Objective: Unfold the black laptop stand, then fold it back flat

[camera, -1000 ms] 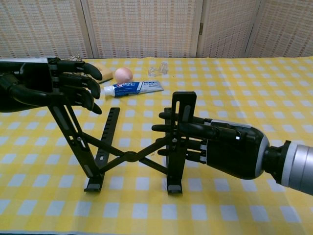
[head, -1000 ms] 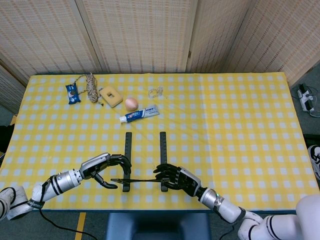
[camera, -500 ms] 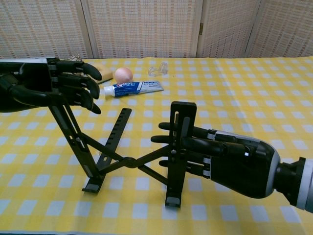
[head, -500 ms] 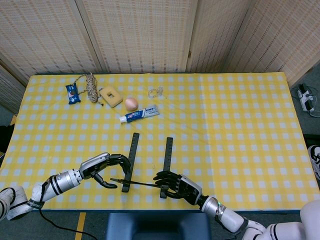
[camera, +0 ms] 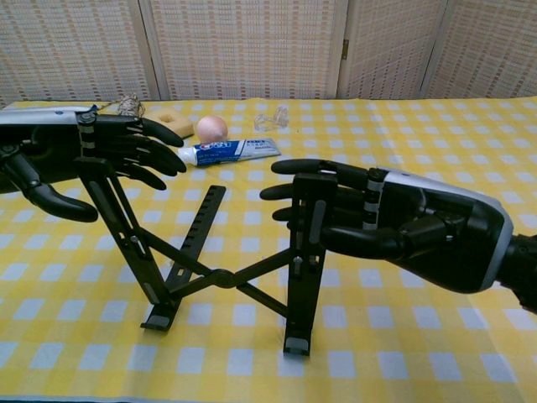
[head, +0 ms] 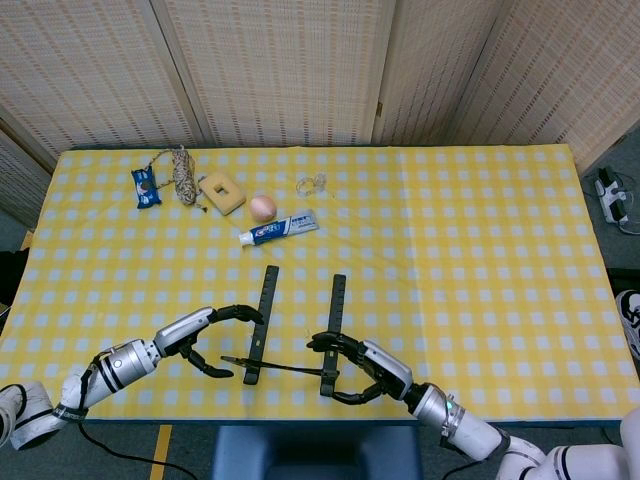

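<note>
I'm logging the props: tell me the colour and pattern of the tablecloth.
The tablecloth is a yellow and white check; the head view shows it best.

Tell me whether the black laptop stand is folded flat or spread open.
Spread open: the laptop stand has its side arms raised off the table, with crossed links stretched between them.

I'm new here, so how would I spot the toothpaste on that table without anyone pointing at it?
Look at the far left part of the yellow checked table. The toothpaste tube lies flat just below a peach-coloured egg. It is the only long white tube with blue print.
</note>
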Available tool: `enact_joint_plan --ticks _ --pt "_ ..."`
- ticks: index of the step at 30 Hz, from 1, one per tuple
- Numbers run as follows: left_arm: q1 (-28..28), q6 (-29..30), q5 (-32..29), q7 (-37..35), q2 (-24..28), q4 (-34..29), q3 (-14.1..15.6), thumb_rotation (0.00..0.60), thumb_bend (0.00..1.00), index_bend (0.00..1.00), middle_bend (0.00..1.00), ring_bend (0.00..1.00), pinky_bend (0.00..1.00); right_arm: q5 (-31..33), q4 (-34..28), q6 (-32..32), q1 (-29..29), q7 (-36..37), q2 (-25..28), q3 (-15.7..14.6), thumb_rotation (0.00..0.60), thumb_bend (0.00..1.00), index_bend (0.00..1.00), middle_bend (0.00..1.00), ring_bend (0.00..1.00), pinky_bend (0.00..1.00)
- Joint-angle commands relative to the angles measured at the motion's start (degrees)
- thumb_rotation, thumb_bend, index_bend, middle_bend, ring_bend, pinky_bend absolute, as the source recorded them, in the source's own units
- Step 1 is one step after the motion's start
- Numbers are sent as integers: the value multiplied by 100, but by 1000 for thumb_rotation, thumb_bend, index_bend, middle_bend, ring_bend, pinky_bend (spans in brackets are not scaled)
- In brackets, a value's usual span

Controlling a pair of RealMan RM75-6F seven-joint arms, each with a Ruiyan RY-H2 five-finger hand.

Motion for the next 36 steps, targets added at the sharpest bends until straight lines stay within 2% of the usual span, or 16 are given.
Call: enact_joint_plan --ticks 1,11,21,28,36 --pt "168 -334 -292 1048 67 -306 -129 600 189 209 246 169 165 4 -131 38 43 -166 124 87 600 298 166 181 140 34" --pt "548 -699 -861 2734 -172 -501 -354 600 202 274 242 172 143 193 -375 -8 113 -413 410 258 600 298 166 179 138 34" --pt "839 -986 -1240 3652 -562 -390 -515 600 205 374 242 186 141 282 -251 -110 146 -271 401 294 600 297 157 171 135 34" --pt "1042 -1074 -1446 3944 -886 -212 -641 600 244 442 254 204 144 326 -111 -148 146 -139 348 307 600 298 157 171 133 34" --pt "1249 -1045 -1497 4108 -1148 -56 -732 600 274 463 271 213 148 342 17 -195 143 -36 295 297 600 298 157 171 132 34"
